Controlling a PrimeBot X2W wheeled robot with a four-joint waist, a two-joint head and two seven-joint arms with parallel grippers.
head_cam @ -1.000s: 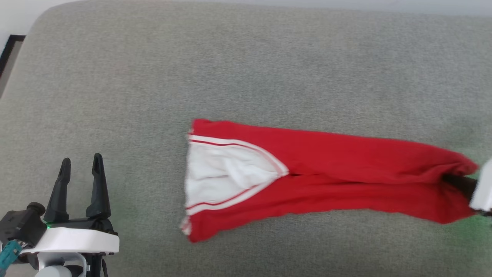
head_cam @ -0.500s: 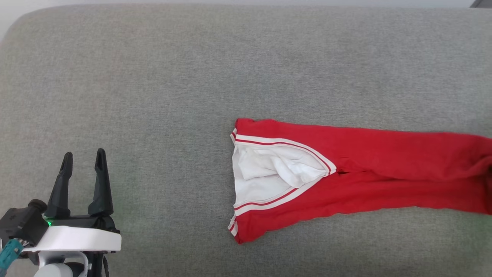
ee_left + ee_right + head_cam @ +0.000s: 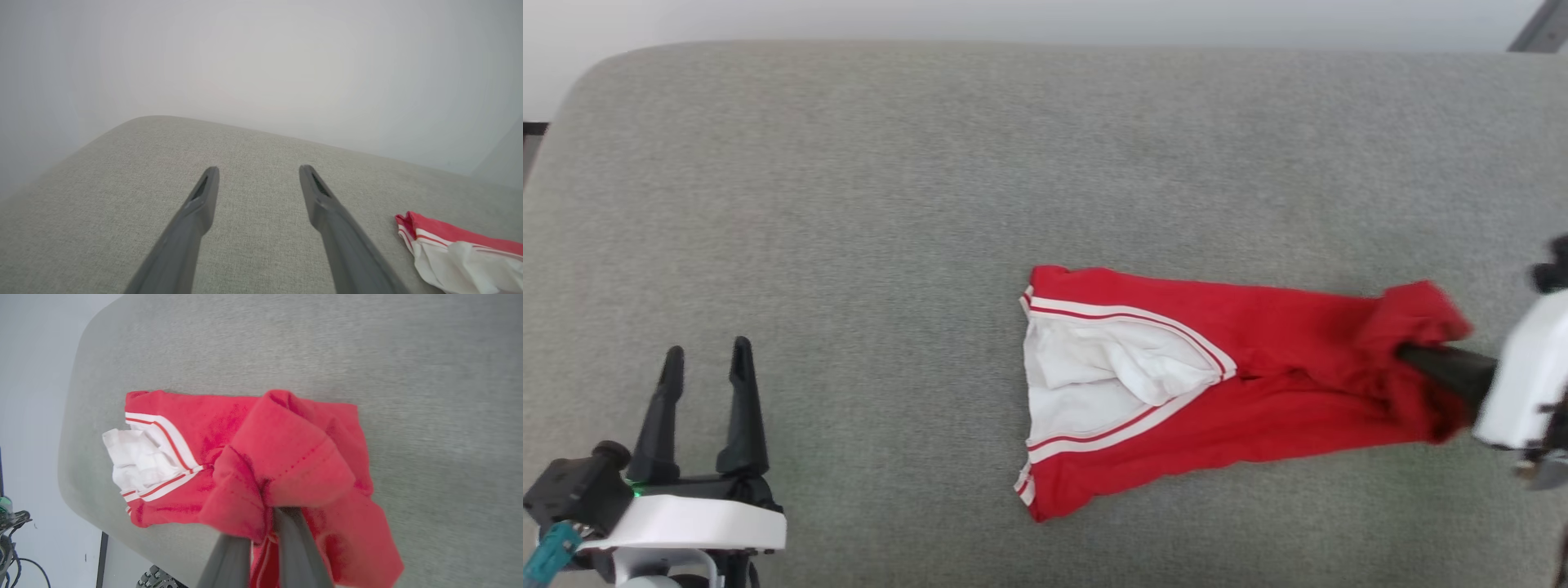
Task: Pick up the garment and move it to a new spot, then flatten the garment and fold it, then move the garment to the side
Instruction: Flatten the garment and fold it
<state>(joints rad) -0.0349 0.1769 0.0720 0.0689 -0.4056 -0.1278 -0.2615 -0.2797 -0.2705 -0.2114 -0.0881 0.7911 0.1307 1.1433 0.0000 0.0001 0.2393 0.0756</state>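
The garment (image 3: 1282,384), red with a white red-striped sleeve (image 3: 1094,380), lies stretched left to right on the grey cushion (image 3: 931,204). My right gripper (image 3: 1409,358) comes in from the right edge, shut on the garment's bunched red right end, which hides the fingertips. In the right wrist view the garment (image 3: 286,453) is humped up over the right gripper (image 3: 265,516), whose two fingers (image 3: 296,547) pinch the cloth. My left gripper (image 3: 707,351) stands open at the lower left, well apart from the cloth. The left gripper (image 3: 258,170) holds nothing, with the garment's sleeve end (image 3: 457,257) at its lower right.
The cushion's far edge (image 3: 1045,47) meets a pale wall, and its left corner (image 3: 580,82) is rounded. A dark bar (image 3: 1539,28) shows at the top right. Past the cushion's edge in the right wrist view are cables (image 3: 16,555) and a wheel (image 3: 157,577).
The camera has shifted. My right gripper has carried the garment's right end towards the sleeve end, so the cloth is shorter and bunched there. The left gripper has stayed put.
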